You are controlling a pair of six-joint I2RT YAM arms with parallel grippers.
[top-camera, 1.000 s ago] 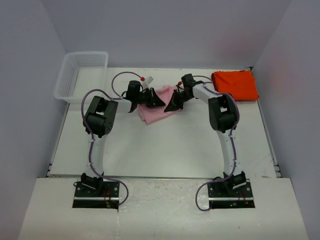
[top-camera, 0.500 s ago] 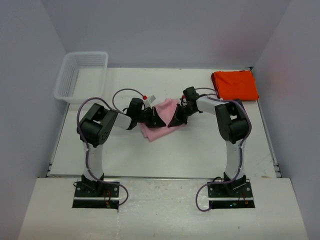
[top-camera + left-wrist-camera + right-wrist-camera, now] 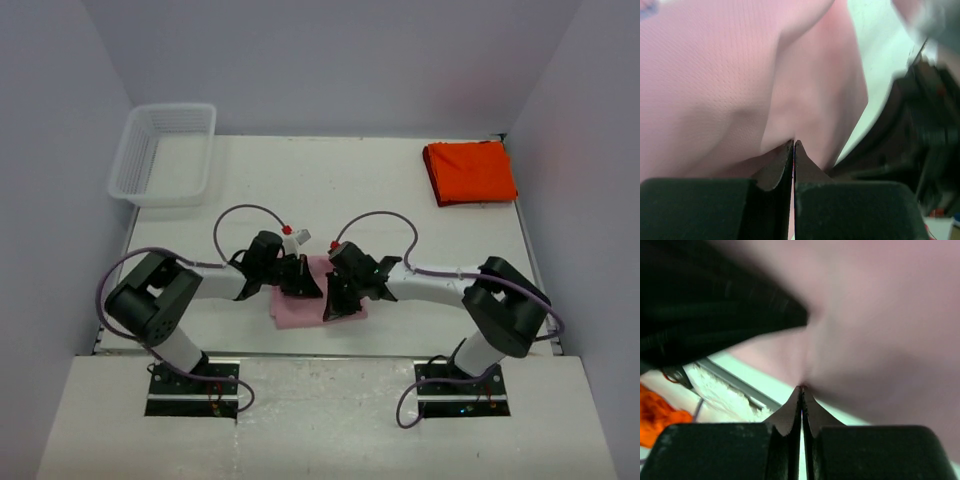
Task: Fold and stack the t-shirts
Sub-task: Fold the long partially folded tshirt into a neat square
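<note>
The left gripper (image 3: 794,142) has its jaws pinched together on an edge of the pink t-shirt (image 3: 300,312), light, limp cloth best held by its hems, bunched between it and the right gripper (image 3: 801,387), which through the blur seems clamped likewise, while the orange t-shirt (image 3: 470,170) lies well beyond.

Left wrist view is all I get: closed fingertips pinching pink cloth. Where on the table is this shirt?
Observer: The top view shows the pink t-shirt near the front edge of the table, just ahead of the arm bases.
Operator: Is the other arm on it too?
Observer: Yes, the right gripper is shut on the shirt's opposite side.
Operator: And the second shirt?
Observer: The orange-red t-shirt sits folded at the far right corner, apart from the pink one.
</note>
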